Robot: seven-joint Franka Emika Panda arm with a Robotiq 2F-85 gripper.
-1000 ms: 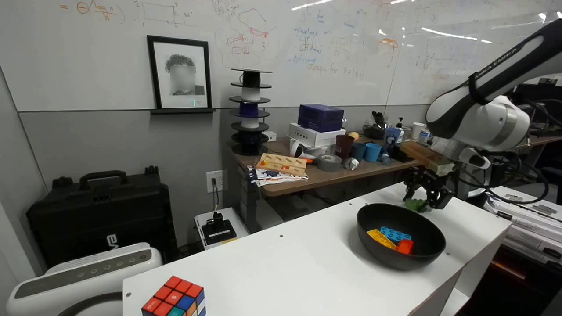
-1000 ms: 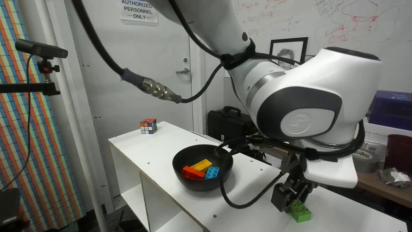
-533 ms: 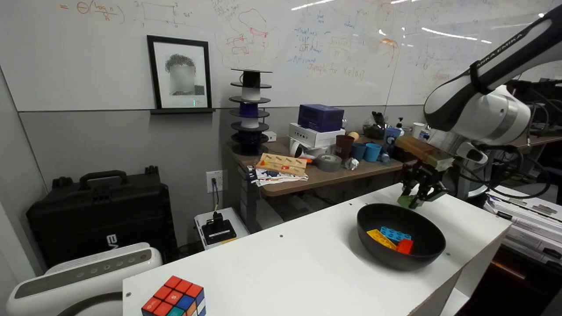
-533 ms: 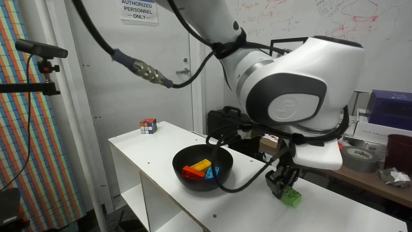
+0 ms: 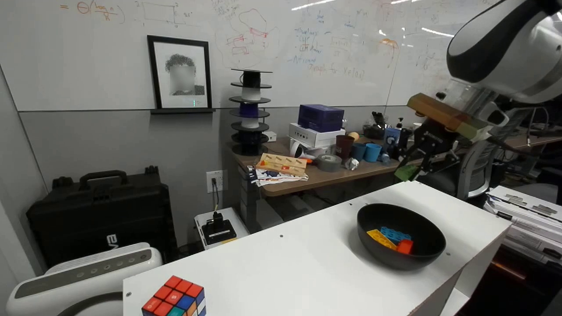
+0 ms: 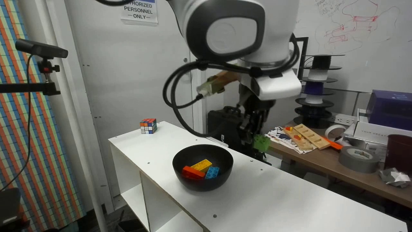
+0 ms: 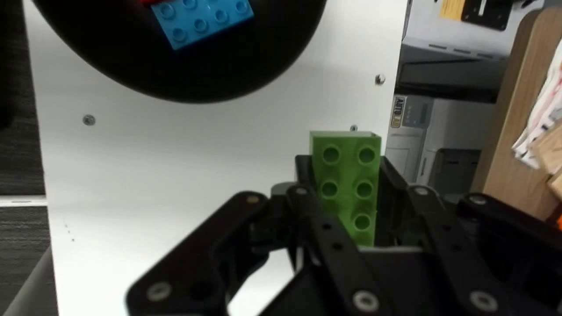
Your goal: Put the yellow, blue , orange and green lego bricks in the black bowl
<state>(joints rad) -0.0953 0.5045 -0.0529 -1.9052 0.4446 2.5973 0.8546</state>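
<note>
Three in bowl (image 6: pixel 202 186), we see: yellow brick (image 6: pixel 202 165), blue brick (image 6: pixel 212 172) & orange brick (image 6: pixel 193 172). Our gripper (image 7: pixel 344 169), aloft, clamps green brick (image 7: pixel 348 186), approx. 5 o'clock from bowl, wrist view.

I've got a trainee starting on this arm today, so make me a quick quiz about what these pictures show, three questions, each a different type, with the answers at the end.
1. Count: how many things lie inside the black bowl?
2. True or false: the puzzle cube stands on the same white surface as the black bowl.
3. Multiple choice: which colour is the pincer holding? A, yellow; B, green; C, orange.

Key
1. Three: the yellow brick, the blue brick and the orange brick.
2. True.
3. B: the green brick, held in the air.
</note>
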